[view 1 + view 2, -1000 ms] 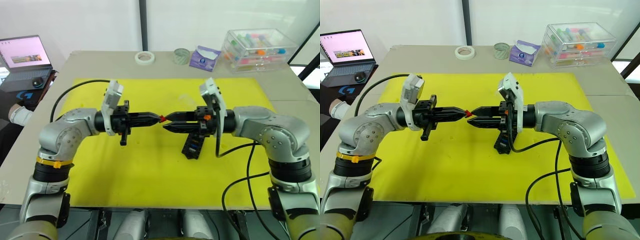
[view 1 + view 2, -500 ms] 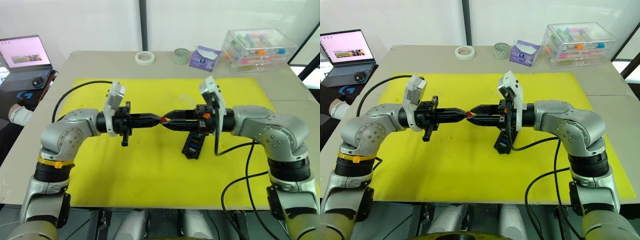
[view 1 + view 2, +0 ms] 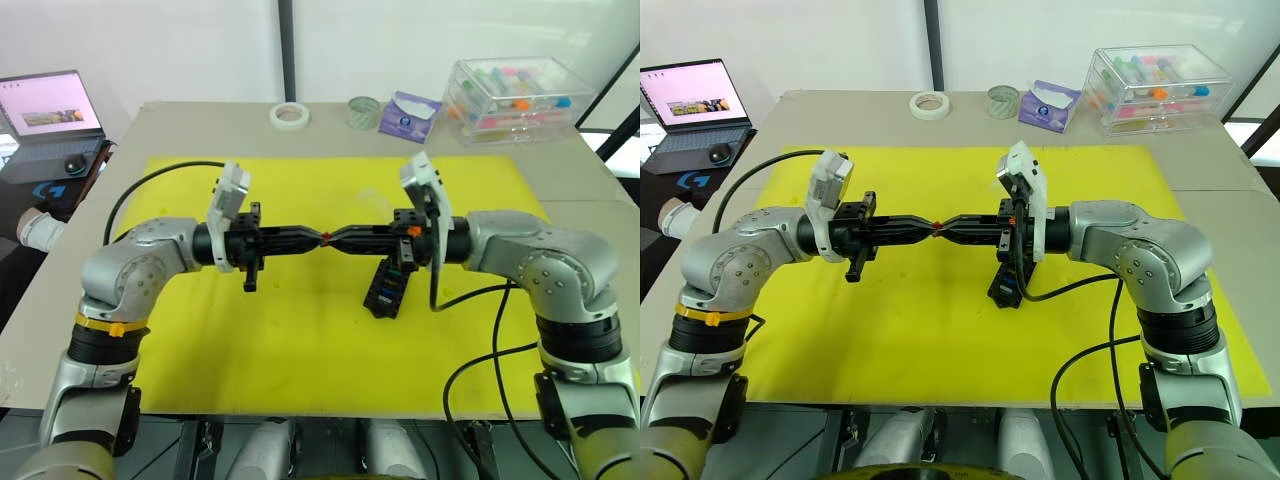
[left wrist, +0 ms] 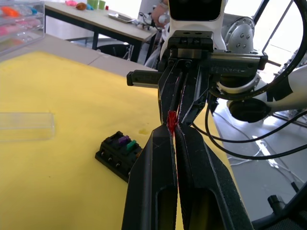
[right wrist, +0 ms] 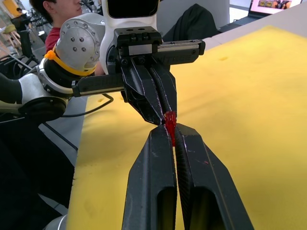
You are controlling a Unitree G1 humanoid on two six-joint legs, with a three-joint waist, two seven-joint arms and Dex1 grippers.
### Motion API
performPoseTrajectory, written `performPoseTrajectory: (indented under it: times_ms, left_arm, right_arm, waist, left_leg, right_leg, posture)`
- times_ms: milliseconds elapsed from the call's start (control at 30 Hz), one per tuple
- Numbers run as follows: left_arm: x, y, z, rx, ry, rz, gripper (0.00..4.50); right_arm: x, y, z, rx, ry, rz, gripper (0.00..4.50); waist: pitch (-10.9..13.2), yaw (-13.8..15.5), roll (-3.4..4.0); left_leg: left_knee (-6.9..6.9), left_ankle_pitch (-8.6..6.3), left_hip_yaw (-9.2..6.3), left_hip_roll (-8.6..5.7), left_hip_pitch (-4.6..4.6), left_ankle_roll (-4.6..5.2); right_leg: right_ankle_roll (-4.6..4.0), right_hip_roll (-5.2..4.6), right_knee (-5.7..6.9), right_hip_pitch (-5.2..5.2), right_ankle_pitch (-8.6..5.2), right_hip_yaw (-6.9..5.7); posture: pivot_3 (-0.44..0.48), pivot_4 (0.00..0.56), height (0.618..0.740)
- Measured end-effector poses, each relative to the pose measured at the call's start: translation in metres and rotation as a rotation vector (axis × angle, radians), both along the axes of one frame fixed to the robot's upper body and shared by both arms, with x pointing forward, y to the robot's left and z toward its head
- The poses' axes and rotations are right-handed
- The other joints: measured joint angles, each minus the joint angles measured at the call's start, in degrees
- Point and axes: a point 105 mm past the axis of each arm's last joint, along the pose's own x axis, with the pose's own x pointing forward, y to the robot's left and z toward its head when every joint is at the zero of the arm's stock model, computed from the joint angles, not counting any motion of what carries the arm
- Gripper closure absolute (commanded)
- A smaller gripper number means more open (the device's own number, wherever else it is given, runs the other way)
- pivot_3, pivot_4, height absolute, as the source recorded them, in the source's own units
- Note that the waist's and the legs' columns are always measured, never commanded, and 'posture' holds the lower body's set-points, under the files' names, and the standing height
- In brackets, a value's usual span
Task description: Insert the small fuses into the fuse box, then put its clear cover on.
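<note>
I see a red fuse [image 3: 327, 238] pinched between both end effector tips; the black fuse box [image 3: 387, 284] lies below, the clear cover [image 4: 25, 126] flat nearby.

A blue Logitech "G" logo is in view by the laptop.

One red fuse [image 4: 171, 120], one fuse box [image 3: 385, 288], one clear cover [image 4: 25, 126], two tape rolls.
</note>
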Motion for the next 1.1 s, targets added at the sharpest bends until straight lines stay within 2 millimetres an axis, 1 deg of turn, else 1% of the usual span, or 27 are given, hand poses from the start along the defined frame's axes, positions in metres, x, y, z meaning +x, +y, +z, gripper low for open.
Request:
performPoseTrajectory:
  times_ms: [100,200,300,333,433,467,567,633,667,800,933,967,1033,1100]
  left_arm:
    - [0.0,0.0,0.0,0.001,0.0,-0.002,4.5]
    - [-0.001,0.002,-0.002,0.012,0.008,-0.007,3.76]
    - [-0.004,0.006,-0.009,0.029,0.028,-0.008,2.72]
    - [-0.005,0.008,-0.011,0.034,0.033,-0.007,2.43]
    - [-0.005,0.012,-0.014,0.07,0.011,-0.004,1.37]
    - [-0.005,0.013,-0.014,0.083,-0.019,-0.001,1.11]
    - [-0.01,0.009,-0.021,0.132,-0.102,-0.022,0.03]
    - [-0.011,0.003,-0.028,0.158,-0.132,-0.046,0.01]
    - [-0.012,-0.004,-0.03,0.154,-0.161,-0.062,0.01]
    - [-0.01,-0.018,-0.04,0.177,-0.235,-0.079,0.01]
    - [-0.004,-0.026,-0.055,0.219,-0.28,-0.089,0.01]
    - [-0.003,-0.031,-0.061,0.219,-0.288,-0.095,0.01]
    - [-0.001,-0.04,-0.064,0.195,-0.301,-0.101,0.01]
    - [0.001,-0.043,-0.065,0.196,-0.316,-0.101,0.01]
  right_arm:
    - [0.0,0.0,0.0,0.0,0.001,0.001,4.43]
    - [0.0,-0.001,0.0,-0.003,0.001,0.003,4.5]
    - [0.001,-0.007,0.0,-0.027,-0.003,-0.014,4.5]
    - [0.001,-0.009,0.0,-0.034,-0.005,-0.022,4.5]
    - [0.003,-0.02,0.0,-0.085,-0.01,-0.058,4.5]
    - [0.003,-0.025,-0.001,-0.118,-0.014,-0.081,4.5]
    - [0.009,-0.045,-0.007,-0.227,-0.027,-0.184,4.5]
    - [0.01,-0.052,-0.009,-0.27,-0.035,-0.22,4.5]
    - [0.01,-0.061,-0.012,-0.339,-0.057,-0.252,4.5]
    - [0.01,-0.08,-0.017,-0.499,-0.115,-0.32,4.5]
    - [0.008,-0.086,-0.021,-0.591,-0.141,-0.336,4.5]
    - [0.009,-0.087,-0.022,-0.608,-0.147,-0.347,4.5]
    - [0.009,-0.088,-0.025,-0.628,-0.145,-0.356,4.5]
    - [0.009,-0.087,-0.026,-0.637,-0.152,-0.353,4.5]
  waist:
    - [0.0,-0.01,0.0]
    - [0.0,-0.03,0.0]
    - [0.0,-0.01,0.0]
    - [0.0,0.03,0.0]
    - [0.0,0.09,0.0]
    - [0.01,0.13,0.0]
    - [0.01,0.17,0.01]
    - [0.02,0.16,0.02]
    - [0.03,0.3,0.04]
    - [0.07,0.35,0.04]
    - [0.07,0.3,0.06]
    - [0.07,0.26,0.06]
    - [0.08,0.31,0.04]
    - [0.08,0.32,0.04]
  left_leg:
    - [0.0,0.0,0.0,0.0,0.0,0.0]
    - [0.0,0.0,0.0,0.0,0.0,0.0]
    - [0.0,0.0,0.0,0.0,0.0,0.0]
    - [0.0,0.0,0.0,0.0,0.0,0.0]
    - [0.01,0.0,0.0,0.0,0.0,0.0]
    - [0.0,0.0,0.0,-0.01,-0.01,0.0]
    - [-0.01,-0.01,0.0,0.0,-0.01,0.02]
    - [-0.01,-0.01,0.0,0.01,-0.01,0.02]
    - [-0.01,-0.01,0.01,-0.01,-0.02,0.03]
    - [0.01,-0.02,0.03,0.01,-0.03,0.04]
    - [0.0,-0.02,0.06,0.01,-0.03,0.04]
    - [0.0,-0.02,0.06,0.02,-0.03,0.04]
    - [0.01,-0.02,0.06,0.02,-0.05,0.04]
    - [0.01,-0.02,0.06,0.02,-0.05,0.04]
  right_leg:
    - [0.0,0.0,0.0,0.0,0.0,0.0]
    - [0.0,0.0,0.0,0.0,0.0,0.0]
    - [0.0,0.0,0.0,0.0,0.0,0.0]
    - [0.0,0.0,0.0,0.0,0.0,0.0]
    - [0.0,-0.01,-0.01,0.01,0.0,-0.01]
    - [0.0,-0.02,-0.01,0.01,0.0,-0.01]
    - [0.0,-0.02,-0.08,0.04,0.0,-0.01]
    - [0.0,-0.02,-0.07,0.04,0.0,-0.01]
    - [0.0,-0.03,-0.08,0.04,0.0,-0.02]
    - [0.0,-0.02,-0.09,0.04,0.0,-0.03]
    - [0.0,-0.02,-0.09,0.03,0.0,-0.02]
    - [0.0,-0.02,-0.09,0.03,0.0,-0.02]
    - [0.0,-0.02,-0.09,0.03,0.0,-0.03]
    - [0.0,-0.02,-0.09,0.02,0.0,-0.03]
  posture:
    - [0.0,0.15,0.74]
    - [0.0,0.15,0.74]
    - [0.0,0.15,0.74]
    - [0.0,0.15,0.74]
    - [0.0,0.15,0.74]
    - [0.0,0.15,0.74]
    - [0.0,0.15,0.74]
    - [0.0,0.15,0.74]
    - [0.0,0.15,0.74]
    - [0.0,0.15,0.74]
    - [0.0,0.15,0.74]
    - [0.0,0.15,0.74]
    - [0.0,0.15,0.74]
    - [0.0,0.15,0.74]
